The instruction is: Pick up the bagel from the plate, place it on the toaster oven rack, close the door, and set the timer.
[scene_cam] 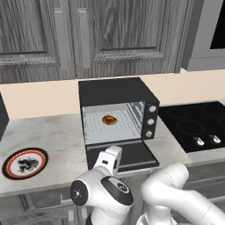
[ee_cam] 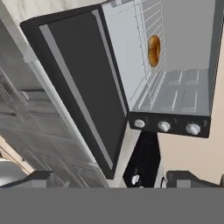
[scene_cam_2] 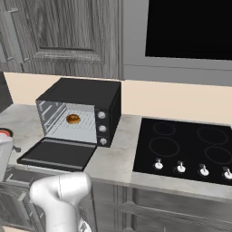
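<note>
arm (scene_cam: 110, 189): folded low, elbow bent | wrist: rolled sideways | jaws: spread wide apart, nothing between

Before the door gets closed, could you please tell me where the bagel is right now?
The bagel lies on the toaster oven rack inside the open oven, near the middle, above the dropped door; the plate sits on the counter to the left.
</note>
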{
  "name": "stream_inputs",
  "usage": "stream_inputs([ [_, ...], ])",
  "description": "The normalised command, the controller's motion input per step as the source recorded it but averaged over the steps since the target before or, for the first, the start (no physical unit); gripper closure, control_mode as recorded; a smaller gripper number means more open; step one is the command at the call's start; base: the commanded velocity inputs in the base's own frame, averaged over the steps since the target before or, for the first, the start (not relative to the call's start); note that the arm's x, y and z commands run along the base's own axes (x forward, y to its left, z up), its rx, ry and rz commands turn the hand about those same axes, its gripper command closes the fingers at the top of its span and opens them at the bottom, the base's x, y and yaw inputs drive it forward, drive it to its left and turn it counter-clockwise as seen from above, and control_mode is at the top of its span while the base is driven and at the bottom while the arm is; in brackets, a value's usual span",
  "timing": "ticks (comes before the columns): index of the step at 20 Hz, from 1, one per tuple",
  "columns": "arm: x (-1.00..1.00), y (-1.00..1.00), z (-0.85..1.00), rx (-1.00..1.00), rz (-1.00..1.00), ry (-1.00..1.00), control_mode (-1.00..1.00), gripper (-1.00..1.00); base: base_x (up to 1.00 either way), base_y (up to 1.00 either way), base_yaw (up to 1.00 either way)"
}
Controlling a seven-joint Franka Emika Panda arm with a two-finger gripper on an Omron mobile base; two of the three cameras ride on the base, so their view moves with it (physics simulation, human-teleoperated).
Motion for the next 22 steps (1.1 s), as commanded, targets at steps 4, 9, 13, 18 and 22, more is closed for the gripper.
stream_inputs([
  [4,0.00,0.00,-0.18,0.00,0.00,-0.04,-1.00,-1.00,0.00,0.00,0.00],
  [9,0.00,0.00,-0.45,0.00,0.00,-0.17,-1.00,-1.00,0.00,0.00,0.00],
  [13,0.00,0.00,-0.29,0.00,0.00,-0.19,-1.00,-1.00,0.00,0.00,0.00],
  [18,0.00,0.01,-0.02,0.00,0.00,-0.13,-1.00,-1.00,0.00,0.00,0.00],
  [22,0.00,0.04,0.00,-0.02,0.00,-0.02,-1.00,-1.00,0.00,0.00,0.00],
])
